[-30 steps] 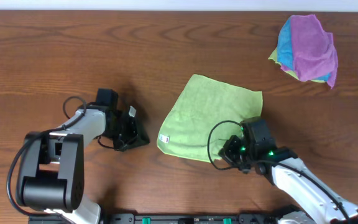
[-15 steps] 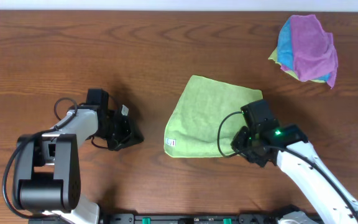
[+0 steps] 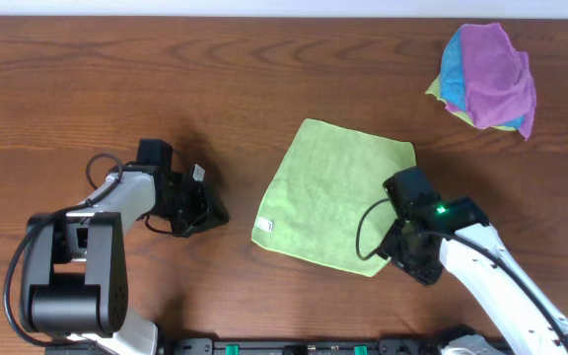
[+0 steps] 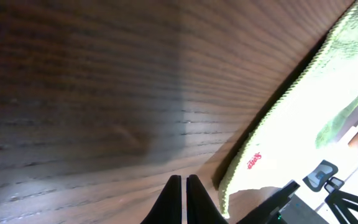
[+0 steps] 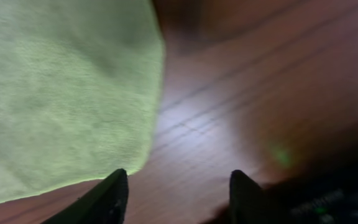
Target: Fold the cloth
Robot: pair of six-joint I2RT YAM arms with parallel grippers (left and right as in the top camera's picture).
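Note:
The lime-green cloth (image 3: pixel 338 192) lies spread flat in the middle of the table, its small white tag (image 3: pixel 264 226) at the near left corner. My right gripper (image 3: pixel 390 248) hovers at the cloth's near right corner. In the right wrist view it (image 5: pixel 178 186) is open over bare wood, with the cloth (image 5: pixel 61 93) just beyond its left finger (image 5: pixel 112 190) and nothing between the fingers. My left gripper (image 3: pixel 210 211) rests low on the table to the left of the cloth. In the left wrist view it (image 4: pixel 183 198) is shut and empty, with the cloth's edge and tag (image 4: pixel 253 160) ahead on the right.
A bundle with a purple cloth (image 3: pixel 496 67) over a blue cloth (image 3: pixel 451 69) sits at the far right corner of the wooden table (image 3: pixel 116 79). The arm bases stand along the near edge.
The right gripper has opened and let go of the cloth's near right corner, and the cloth now lies flatter and longer toward the near edge. The left arm drew back slightly left.

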